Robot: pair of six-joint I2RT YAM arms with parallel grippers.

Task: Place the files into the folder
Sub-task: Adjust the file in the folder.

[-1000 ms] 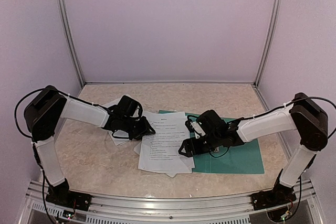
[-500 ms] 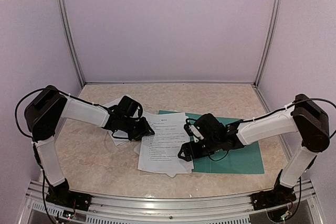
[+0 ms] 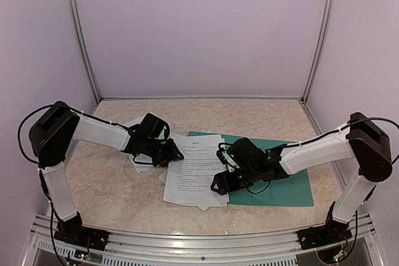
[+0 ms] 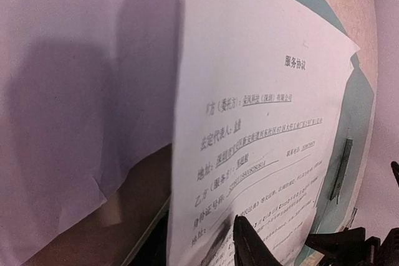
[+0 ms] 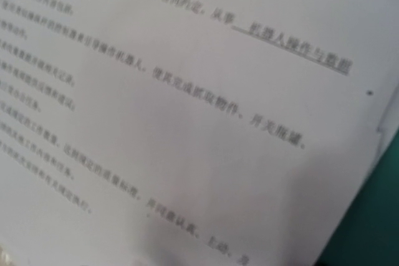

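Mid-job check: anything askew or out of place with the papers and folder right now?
Yes. The files are fanned, not squared, their corners poking out at different angles, and only their right edge overlaps the folder. More sheets lie apart to the left, partly under the left arm.

Overhead overview, wrist close-ups on files (image 3: 194,169)

I see the files (image 3: 193,175) lying in a loose pile that overlaps the left edge of the folder (image 3: 293,188). My left gripper (image 3: 177,154) sits at the pile's left side, my right gripper (image 3: 217,185) low over its right side.
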